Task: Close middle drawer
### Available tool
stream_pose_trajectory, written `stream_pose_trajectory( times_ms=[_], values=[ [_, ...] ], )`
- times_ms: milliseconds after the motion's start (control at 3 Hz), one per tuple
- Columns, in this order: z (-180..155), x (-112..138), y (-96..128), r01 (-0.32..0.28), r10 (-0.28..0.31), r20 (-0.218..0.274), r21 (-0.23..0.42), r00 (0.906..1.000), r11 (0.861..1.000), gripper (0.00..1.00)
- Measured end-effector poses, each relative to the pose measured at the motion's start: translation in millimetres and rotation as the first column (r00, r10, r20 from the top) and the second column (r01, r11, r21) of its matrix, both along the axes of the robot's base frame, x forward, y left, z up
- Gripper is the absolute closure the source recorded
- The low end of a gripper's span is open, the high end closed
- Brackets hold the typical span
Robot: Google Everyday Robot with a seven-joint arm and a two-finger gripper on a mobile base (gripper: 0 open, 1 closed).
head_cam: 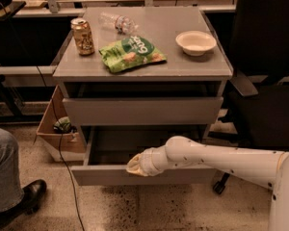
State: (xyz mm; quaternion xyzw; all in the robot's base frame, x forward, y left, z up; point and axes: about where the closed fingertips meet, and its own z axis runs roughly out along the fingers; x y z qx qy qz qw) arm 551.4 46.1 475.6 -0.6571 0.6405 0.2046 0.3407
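The middle drawer [103, 175] is a wide shallow grey drawer with a plain front, pulled partway out of the grey cabinet [142, 71]. A strip of its bare tray [116, 146] shows behind the front. My gripper [134, 167], at the end of the white arm [216, 158] reaching in from the right, rests against the top edge of the drawer front, near its middle. The taller top drawer [142, 110] sits above it, almost flush. The lowest drawer is the open one.
On the cabinet top stand a can [82, 36], a green chip bag [131, 53], a white bowl [196, 42] and a lying plastic bottle [116, 21]. A cardboard box [53, 136] and a cable [61, 153] are at left, with a person's leg [5, 170]. A black chair [267, 81] stands at right.
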Motion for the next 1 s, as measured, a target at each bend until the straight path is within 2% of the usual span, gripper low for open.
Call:
stream_pose_trajectory(
  times_ms=[333, 667, 1000],
  values=[
    [13.2, 18.3, 5.1, -0.002, 0.002, 0.032, 0.008, 0.9995, 1.0, 1.0],
    [25.8, 28.2, 8.7, -0.007, 0.006, 0.057, 0.02, 0.9984, 1.0, 1.0],
    [26.0, 28.4, 8.8, -0.007, 0.006, 0.058, 0.02, 0.9983, 1.0, 0.81]
  ],
)
